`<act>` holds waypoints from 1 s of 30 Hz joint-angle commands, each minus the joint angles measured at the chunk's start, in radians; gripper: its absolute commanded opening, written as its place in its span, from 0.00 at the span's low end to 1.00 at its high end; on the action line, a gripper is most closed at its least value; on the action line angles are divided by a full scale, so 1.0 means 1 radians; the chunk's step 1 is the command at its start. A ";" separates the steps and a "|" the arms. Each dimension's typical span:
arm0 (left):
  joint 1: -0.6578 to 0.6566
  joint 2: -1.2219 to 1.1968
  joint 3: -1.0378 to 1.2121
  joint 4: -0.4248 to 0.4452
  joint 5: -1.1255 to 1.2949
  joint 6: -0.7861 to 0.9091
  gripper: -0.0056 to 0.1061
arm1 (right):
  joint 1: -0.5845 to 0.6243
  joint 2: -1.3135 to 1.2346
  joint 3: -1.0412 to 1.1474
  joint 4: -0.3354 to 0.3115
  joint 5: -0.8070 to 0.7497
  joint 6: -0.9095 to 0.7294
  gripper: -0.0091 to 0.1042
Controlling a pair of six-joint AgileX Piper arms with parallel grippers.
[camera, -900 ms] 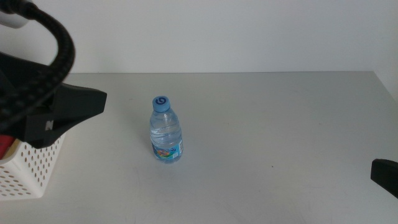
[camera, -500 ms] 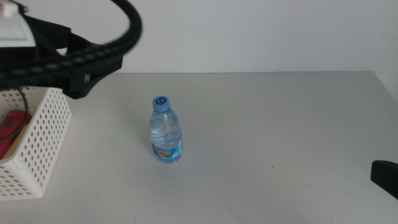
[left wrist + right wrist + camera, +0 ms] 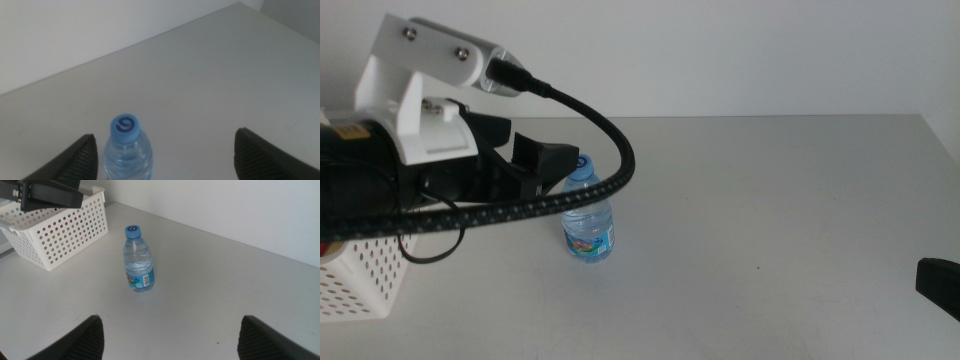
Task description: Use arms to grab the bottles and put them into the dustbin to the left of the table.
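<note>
A small clear water bottle with a blue cap [image 3: 588, 228] stands upright on the grey table [image 3: 770, 180]. My left gripper [image 3: 542, 160] is open, just left of and above the bottle's cap. In the left wrist view the cap [image 3: 125, 125] sits between the wide-open jaws [image 3: 165, 135], close to one of them. My right gripper [image 3: 940, 284] waits at the table's right edge, open and empty [image 3: 170, 320]; its view shows the bottle [image 3: 139, 262]. The red can and the tea bottle are not in view.
The white perforated dustbin [image 3: 365, 285] stands at the left edge, partly behind my left arm; it also shows in the right wrist view [image 3: 55, 232]. The left arm's black cable [image 3: 610, 150] arcs over the bottle. A white wall lies behind the table.
My left arm has swung from above the dustbin to the right and down, so its open jaws now sit by the bottle's cap. The bottle and right gripper have not moved.
</note>
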 commanded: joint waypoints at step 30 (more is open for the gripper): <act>-0.106 -0.050 0.282 0.800 -0.583 -0.934 0.89 | -0.005 0.006 -0.028 -0.005 -0.064 -0.013 0.71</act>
